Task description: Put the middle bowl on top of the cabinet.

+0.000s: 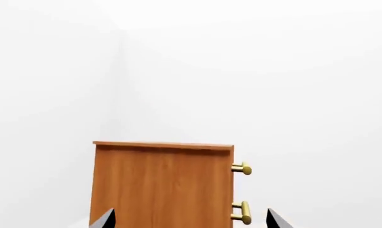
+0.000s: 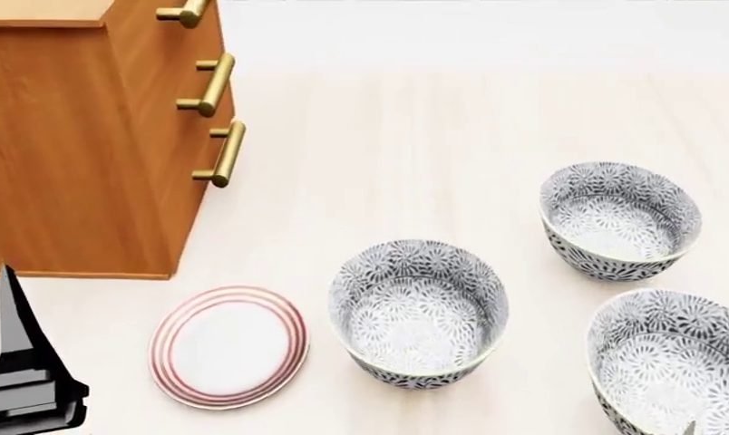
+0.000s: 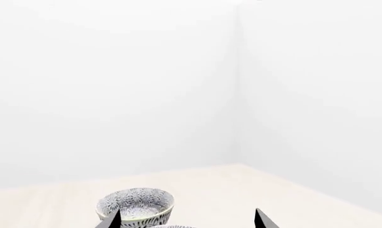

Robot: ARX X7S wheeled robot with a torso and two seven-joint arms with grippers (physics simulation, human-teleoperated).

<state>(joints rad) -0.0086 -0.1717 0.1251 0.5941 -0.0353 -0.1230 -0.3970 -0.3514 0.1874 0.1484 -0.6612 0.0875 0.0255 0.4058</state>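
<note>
Three alike grey-and-white floral bowls stand on the pale floor in the head view: a left one (image 2: 419,313), a far right one (image 2: 618,217) and a near right one (image 2: 679,362). They form a triangle, so I cannot tell which is the middle bowl. The orange-brown cabinet (image 2: 74,145) with brass handles stands at the far left, also ahead in the left wrist view (image 1: 162,185). My left gripper (image 1: 191,221) is open and empty, facing the cabinet's side. My right gripper (image 3: 187,221) is open and empty, above the near right bowl's rim, with the far right bowl (image 3: 135,204) ahead.
A white plate with red rings (image 2: 228,346) lies on the floor between the cabinet and the left bowl. One dark finger of the left gripper (image 2: 16,344) rises at the lower left. White walls meet in corners behind the cabinet and the bowls.
</note>
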